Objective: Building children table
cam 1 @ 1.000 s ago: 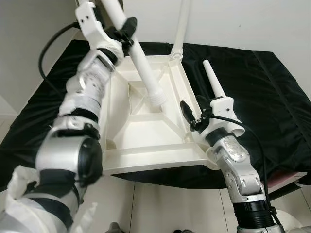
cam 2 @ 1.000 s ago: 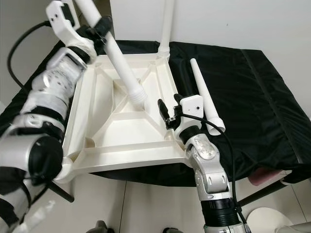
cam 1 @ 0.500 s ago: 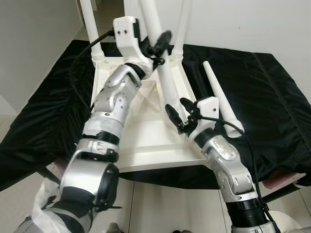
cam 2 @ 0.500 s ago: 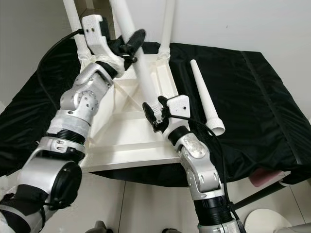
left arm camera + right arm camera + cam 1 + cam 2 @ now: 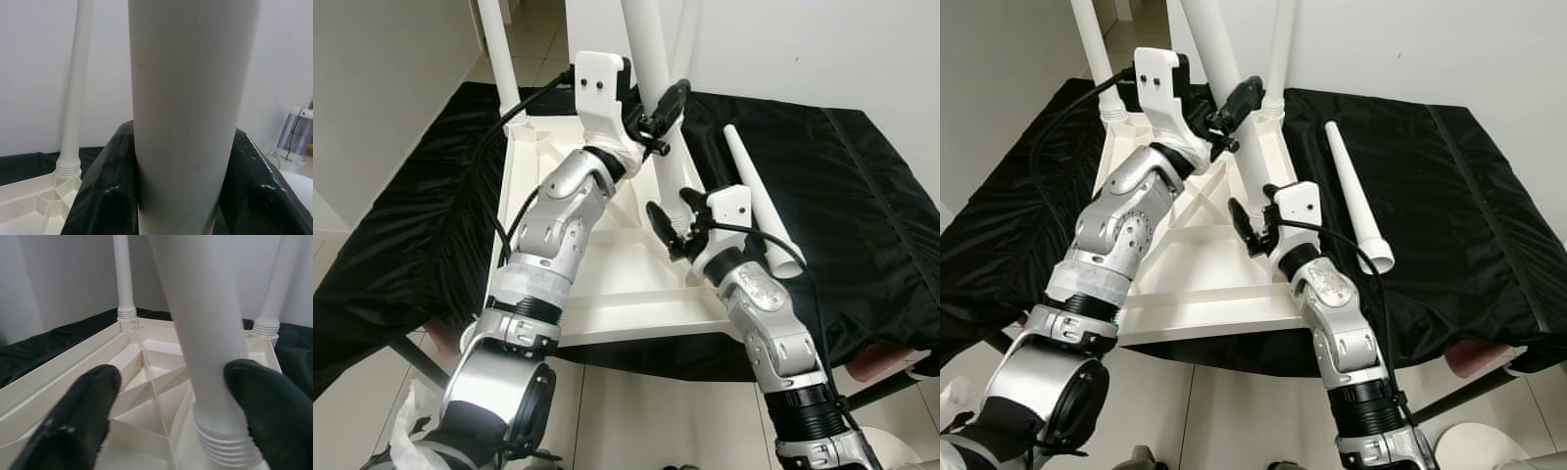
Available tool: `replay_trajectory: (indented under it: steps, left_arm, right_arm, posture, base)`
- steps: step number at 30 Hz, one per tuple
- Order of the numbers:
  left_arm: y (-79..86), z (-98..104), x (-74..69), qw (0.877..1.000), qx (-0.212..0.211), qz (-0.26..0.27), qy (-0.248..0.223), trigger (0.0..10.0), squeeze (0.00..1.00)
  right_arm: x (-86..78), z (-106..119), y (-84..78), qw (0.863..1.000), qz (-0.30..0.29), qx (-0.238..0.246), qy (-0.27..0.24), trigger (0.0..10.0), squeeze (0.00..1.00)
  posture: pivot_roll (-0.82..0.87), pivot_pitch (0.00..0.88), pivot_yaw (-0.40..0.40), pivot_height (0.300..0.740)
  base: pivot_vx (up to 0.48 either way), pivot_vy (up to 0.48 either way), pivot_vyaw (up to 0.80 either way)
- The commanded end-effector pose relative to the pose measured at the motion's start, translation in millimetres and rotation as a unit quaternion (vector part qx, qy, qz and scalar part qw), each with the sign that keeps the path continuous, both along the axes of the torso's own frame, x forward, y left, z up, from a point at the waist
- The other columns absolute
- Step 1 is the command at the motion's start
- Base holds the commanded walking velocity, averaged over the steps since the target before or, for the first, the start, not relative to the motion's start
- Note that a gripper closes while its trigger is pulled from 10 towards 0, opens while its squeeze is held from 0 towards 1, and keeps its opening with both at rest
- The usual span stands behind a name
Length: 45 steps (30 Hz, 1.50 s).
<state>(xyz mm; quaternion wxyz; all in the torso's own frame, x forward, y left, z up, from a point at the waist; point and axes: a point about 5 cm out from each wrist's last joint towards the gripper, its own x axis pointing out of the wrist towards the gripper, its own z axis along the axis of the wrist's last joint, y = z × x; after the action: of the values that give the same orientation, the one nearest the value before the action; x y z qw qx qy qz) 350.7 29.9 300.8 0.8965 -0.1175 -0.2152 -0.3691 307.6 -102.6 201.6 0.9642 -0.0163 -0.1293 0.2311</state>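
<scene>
While the left gripper [image 5: 1234, 110] clamps the near-upright table leg [image 5: 1224, 69], the right gripper [image 5: 1255, 217] stands wide open around its threaded base.

A black cloth [image 5: 862, 186] covers the bench, glossy and creased, hanging over the near edge and draping down at the robot's left. Pale tiled floor [image 5: 626, 421] below, grout lines visible. White wall [image 5: 1449, 49] behind the bench; a second white wall [image 5: 382, 88] at the robot's left. Pink object [image 5: 1474, 354] partly tucked under the cloth edge at the near right; identity unclear. Round white object [image 5: 1474, 446] on the floor below it, cut off by frame. White appliance with cord [image 5: 293, 139] stands far off by the wall.
</scene>
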Motion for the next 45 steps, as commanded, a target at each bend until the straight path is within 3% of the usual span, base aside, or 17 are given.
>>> replay_trajectory:
  steps: [1, 3, 4, 12, 17, 22, 28, 45]
  left_arm:
    - [-12.4, 0.5, -9.0, 0.999, 0.019, -0.046, -0.021, 10.0, 0.0]
    - [-11.9, 0.0, -9.5, 0.999, 0.026, -0.041, -0.024, 10.0, 0.0]
    - [-11.4, -0.5, -9.6, 0.998, 0.029, -0.039, -0.026, 10.0, 0.0]
    - [-10.7, -2.4, -7.4, 0.998, 0.041, -0.023, -0.03, 10.0, 0.0]
    - [-5.6, -3.3, 0.5, 0.999, 0.046, 0.002, -0.022, 10.0, 0.0]
    - [0.0, -2.0, 6.1, 0.999, 0.05, 0.013, -0.015, 10.0, 0.0]
    - [-2.7, 8.3, -1.0, 0.998, 0.041, -0.019, -0.031, 10.0, 0.0]
    - [-27.6, 4.7, -22.6, 0.993, 0.064, -0.083, -0.048, 10.0, 0.0]
  right_arm:
    - [-1.4, -0.8, -0.1, 1.0, -0.006, -0.01, -0.006, 10.0, 1.0]
    - [-1.9, -1.1, -3.1, 0.999, -0.023, -0.022, -0.012, 10.0, 1.0]
    - [-2.0, -1.0, -4.2, 0.999, -0.026, -0.022, -0.014, 10.0, 0.0]
    - [-1.5, 1.5, -11.4, 0.998, -0.041, -0.036, -0.039, 10.0, 0.0]
    - [-4.1, 6.7, -19.6, 0.996, -0.057, -0.009, -0.072, 10.0, 0.0]
    - [-0.2, -2.8, -24.8, 0.997, -0.064, 0.005, -0.03, 10.0, 0.0]
    - [8.3, -12.3, -25.8, 0.995, -0.072, -0.057, -0.026, 10.0, 0.0]
    - [34.1, -3.4, -14.0, 0.993, -0.062, -0.095, -0.045, 10.0, 0.0]
  posture:
    - [0.01, 0.0, -0.005, 0.74]
    - [0.01, 0.0, -0.01, 0.74]
    - [0.01, 0.0, -0.009, 0.74]
    - [0.0, 0.0, -0.014, 0.74]
    - [0.0, 0.0, -0.016, 0.74]
    - [0.0, 0.0, -0.013, 0.74]
    - [0.0, 0.0, -0.003, 0.74]
    - [0.0, 0.0, 0.007, 0.74]
  base:
    - [0.0, 0.0, 0.0]
    - [0.0, 0.0, 0.0]
    - [0.0, 0.0, 0.0]
    - [0.0, 0.0, 0.0]
    - [0.0, 0.0, 0.0]
    - [0.0, 0.0, 0.0]
    - [0.0, 0.0, 0.0]
    - [0.0, 0.0, 0.0]
